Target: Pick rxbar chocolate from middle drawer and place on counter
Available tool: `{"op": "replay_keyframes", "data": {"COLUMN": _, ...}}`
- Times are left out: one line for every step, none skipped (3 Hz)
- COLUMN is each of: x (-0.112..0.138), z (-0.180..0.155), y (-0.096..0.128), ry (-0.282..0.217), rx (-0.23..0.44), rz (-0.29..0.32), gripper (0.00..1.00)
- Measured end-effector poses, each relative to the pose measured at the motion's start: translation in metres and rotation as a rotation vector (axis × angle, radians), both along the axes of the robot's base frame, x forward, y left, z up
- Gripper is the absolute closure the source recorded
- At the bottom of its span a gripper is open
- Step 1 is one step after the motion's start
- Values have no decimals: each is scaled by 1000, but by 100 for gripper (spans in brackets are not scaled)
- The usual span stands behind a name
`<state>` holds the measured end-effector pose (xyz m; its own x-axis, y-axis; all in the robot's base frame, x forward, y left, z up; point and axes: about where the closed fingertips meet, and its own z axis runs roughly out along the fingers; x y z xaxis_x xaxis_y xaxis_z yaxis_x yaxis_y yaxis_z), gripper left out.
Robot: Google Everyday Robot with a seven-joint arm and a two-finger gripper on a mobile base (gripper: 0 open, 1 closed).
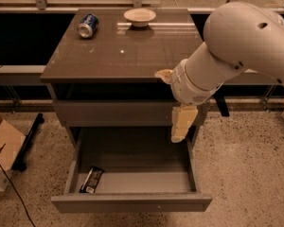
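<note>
The rxbar chocolate (91,179), a flat black wrapper with a white patch at its near end, lies in the front left corner of the open middle drawer (132,203). The drawer is pulled out below the closed grey drawer front above it. The counter (118,51) is the glossy grey-brown top of the cabinet. My gripper (181,124) hangs down from the big white arm, over the drawer's right side and above its floor. It is well to the right of the bar and holds nothing that I can see.
A blue soda can (87,25) lies on its side at the counter's back left. A white bowl (139,16) stands at the back middle. A cardboard box (2,148) and a black bar (28,136) sit on the floor at the left.
</note>
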<state>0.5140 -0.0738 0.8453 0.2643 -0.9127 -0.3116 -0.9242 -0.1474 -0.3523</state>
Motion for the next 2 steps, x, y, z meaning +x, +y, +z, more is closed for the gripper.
{"op": "replay_keyframes", "data": {"x": 15, "z": -35, "y": 19, "ry": -2, "rx": -45, "rz": 43, "gripper": 0}}
{"op": "replay_keyframes", "data": {"x": 22, "z": -73, "y": 37, "ry": 6, "rx": -71, "rz": 87, "gripper": 0}}
